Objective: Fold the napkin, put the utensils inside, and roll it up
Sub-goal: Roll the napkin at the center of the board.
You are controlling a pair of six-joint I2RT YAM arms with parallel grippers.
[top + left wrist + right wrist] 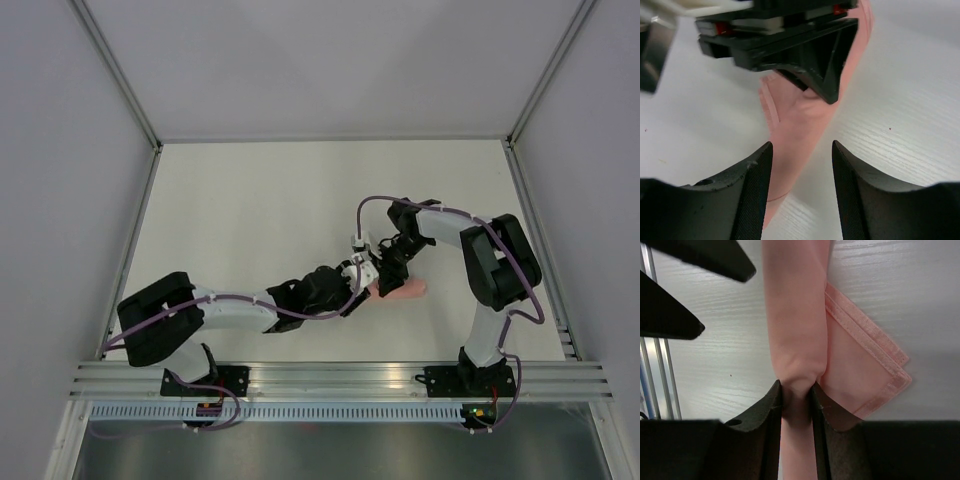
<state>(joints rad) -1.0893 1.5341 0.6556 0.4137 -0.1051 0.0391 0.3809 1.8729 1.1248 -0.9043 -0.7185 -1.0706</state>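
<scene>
Rolling stage, by the look. Salmon-pink wrinkled cloth napkin (797,315) lies as a tube on white table (250,220), right of centre, one hemmed corner lying flat beside it. Right gripper (796,385) is clamped on the tube; left gripper (801,145) stands apart, off to one side of it. Loose corner should be wrapped in evenly, without the tube being slackened. Utensils not seen.

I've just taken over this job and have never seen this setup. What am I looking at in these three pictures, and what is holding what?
The machine is a left arm and a right arm, bolted at the near edge of a white table. One picture looks down from overhead; the other two come from a camera on each wrist. On the table lies a pink napkin, rolled up with one hemmed corner sticking out. The right gripper pinches the roll. The left gripper is open, with both fingers off to one side of the roll. No utensils show.
</scene>
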